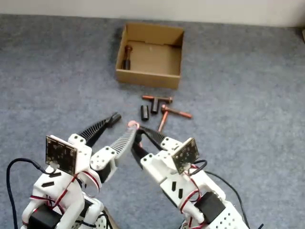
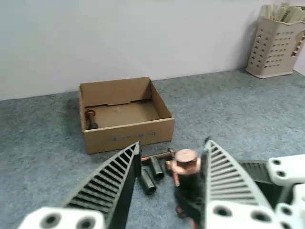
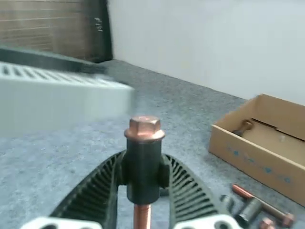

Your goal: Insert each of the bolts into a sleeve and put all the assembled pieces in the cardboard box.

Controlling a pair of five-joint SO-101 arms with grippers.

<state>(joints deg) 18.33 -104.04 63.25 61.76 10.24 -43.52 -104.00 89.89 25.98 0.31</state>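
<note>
Cardboard box (image 1: 147, 78) sits far out on the grey carpet (image 1: 248, 71) in the high view, one assembled piece (image 1: 127, 57) inside, loose bolts (image 1: 175, 112) and sleeves (image 1: 144, 112) just before it. Left wrist view: the left gripper (image 2: 173, 145) gapes wide, empty, a copper-headed bolt (image 2: 186, 160) showing between its fingers. Right wrist view: the right gripper (image 3: 143, 174) clamps the black sleeve (image 3: 143, 167) carrying that bolt

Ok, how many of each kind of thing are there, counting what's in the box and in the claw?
Box: 1
Assembled pieces: 2 (1 in the Box, 1 in the right claw)
Loose bolts: 3
Loose sleeves: 3
Total: 9
</note>
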